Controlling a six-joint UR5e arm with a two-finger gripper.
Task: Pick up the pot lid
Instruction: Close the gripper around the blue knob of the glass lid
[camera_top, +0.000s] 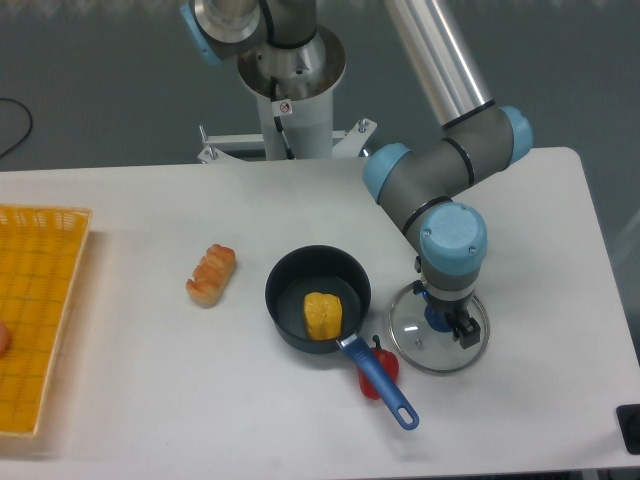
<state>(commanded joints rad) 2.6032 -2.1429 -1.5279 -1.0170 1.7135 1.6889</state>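
One white table (150, 370) | dark floor (100, 80) beyond | yellow basket (70, 250) at edge | claw (444, 308) released, over pot lid (415, 348)

Gripper (445, 312) at glass pot lid (408, 337); fingers apart, blue knob (437, 319) between them, contact unclear; black pan (285, 290) beside lid, yellow item (322, 316) inside, blue handle (380, 382) angled over red item (388, 361); brown bread-like item (211, 275) farther left; yellow crate (62, 222) at left edge.
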